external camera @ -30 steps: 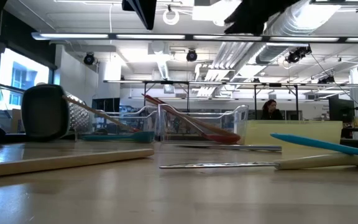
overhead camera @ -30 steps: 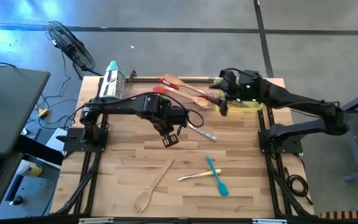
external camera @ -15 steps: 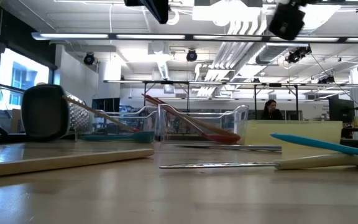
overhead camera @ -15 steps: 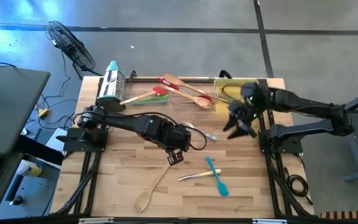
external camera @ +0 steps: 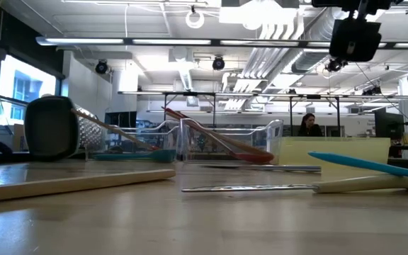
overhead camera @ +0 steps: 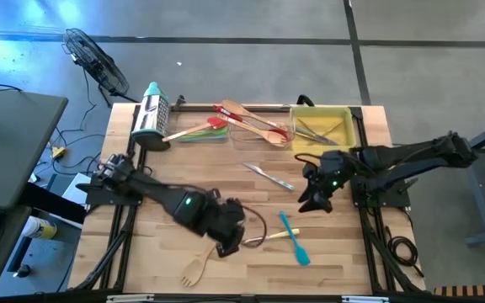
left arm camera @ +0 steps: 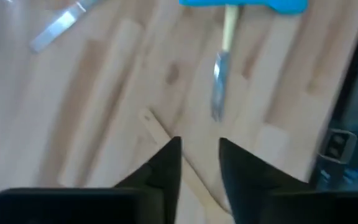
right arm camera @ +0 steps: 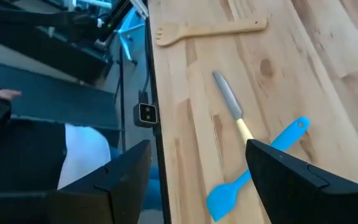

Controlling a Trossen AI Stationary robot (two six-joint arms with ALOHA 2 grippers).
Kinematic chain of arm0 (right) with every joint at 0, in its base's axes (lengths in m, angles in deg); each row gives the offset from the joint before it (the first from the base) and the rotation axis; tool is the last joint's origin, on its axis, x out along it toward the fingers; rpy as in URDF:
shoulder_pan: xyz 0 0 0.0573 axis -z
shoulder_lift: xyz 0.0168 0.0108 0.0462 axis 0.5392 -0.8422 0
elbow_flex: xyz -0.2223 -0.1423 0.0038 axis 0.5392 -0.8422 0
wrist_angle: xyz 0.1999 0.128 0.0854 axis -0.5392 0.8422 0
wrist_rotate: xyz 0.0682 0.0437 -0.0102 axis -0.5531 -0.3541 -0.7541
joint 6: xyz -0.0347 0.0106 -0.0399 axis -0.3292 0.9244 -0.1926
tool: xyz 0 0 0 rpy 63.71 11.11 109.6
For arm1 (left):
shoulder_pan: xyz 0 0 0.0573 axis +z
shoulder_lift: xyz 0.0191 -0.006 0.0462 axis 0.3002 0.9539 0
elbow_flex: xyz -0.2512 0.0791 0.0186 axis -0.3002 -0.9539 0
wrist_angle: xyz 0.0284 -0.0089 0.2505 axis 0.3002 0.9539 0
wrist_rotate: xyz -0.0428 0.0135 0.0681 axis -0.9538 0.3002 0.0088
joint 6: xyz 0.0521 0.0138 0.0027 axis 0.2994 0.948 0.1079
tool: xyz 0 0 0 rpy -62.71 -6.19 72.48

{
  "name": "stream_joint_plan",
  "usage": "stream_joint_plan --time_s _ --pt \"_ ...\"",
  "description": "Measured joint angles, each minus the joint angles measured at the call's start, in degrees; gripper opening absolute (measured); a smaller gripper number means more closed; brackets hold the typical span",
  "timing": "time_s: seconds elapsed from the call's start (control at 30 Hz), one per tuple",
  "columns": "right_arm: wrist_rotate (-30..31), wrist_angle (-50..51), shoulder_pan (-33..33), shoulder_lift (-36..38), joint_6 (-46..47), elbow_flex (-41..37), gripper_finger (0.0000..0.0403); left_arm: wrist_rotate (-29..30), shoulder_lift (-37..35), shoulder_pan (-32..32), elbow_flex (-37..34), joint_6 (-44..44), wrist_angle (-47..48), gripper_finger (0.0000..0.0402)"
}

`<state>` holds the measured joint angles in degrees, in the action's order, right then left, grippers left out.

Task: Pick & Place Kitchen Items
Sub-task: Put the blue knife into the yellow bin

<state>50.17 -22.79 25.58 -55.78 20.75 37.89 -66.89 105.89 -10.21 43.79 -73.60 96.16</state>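
On the near part of the table lie a wooden fork [overhead camera: 199, 263], a blue spatula [overhead camera: 294, 239] and a small knife with a pale handle [overhead camera: 269, 238]; a second metal knife [overhead camera: 268, 177] lies at mid table. My left gripper [overhead camera: 224, 248] hovers over the fork's handle end [left arm camera: 148, 118]. Its fingers stand a little apart with nothing between them [left arm camera: 199, 158]. My right gripper [overhead camera: 310, 202] hangs partly open to the right of the spatula. Its wrist view looks down past its fingertips [right arm camera: 197, 177] on the spatula [right arm camera: 253, 180], the knife [right arm camera: 230, 102] and the fork [right arm camera: 210, 30].
Along the far edge stand a steel grater [overhead camera: 150, 114], a clear tray [overhead camera: 255, 126] with red spatulas and wooden spoons, and a yellow tray [overhead camera: 343, 118] holding thin utensils. Bare wood lies between the trays and the near utensils.
My left gripper has swung from mid table toward the near edge, ending over the wooden fork's handle. My right gripper has come away from the yellow tray toward the near edge, sinking and turning as it went. The utensils on the table have stayed in place.
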Motion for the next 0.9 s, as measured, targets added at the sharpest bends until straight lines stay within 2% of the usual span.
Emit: stream_joint_plan --time_s 0.13,0.23,0.33,0.47,0.57,0.67,0.9 --pt "7.72 -0.50 -5.62 0.00 4.92 -0.33 0.0254 9.64 0.00 -3.75 0.00 -2.30 0.37 0.0148" --pt "13.32 -1.07 -9.51 0.00 6.43 -0.33 0.0254 12.01 0.51 -5.49 0.06 -2.99 -0.53 0.0169" --pt "19.97 -1.01 -12.87 0.01 6.05 -0.33 0.0254 11.90 1.19 -6.79 0.00 -2.99 -1.53 0.0178" --pt "30.51 -0.95 -16.23 -0.85 1.13 -0.33 0.0254 10.10 2.65 -7.60 -0.01 -3.02 -2.98 0.0180" --pt "36.28 -0.11 -17.29 -2.27 0.23 -0.33 0.0254 6.09 4.11 -7.68 0.17 -3.78 -5.04 0.0180" --pt "37.47 1.13 -16.38 -4.09 0.48 -0.33 0.0254 4.32 5.00 -8.68 -0.13 -6.26 -4.12 0.0180" --pt "37.37 8.52 -9.78 -10.77 -0.36 -0.33 0.0254 5.48 4.68 -8.72 0.02 -9.48 -2.99 0.0180"
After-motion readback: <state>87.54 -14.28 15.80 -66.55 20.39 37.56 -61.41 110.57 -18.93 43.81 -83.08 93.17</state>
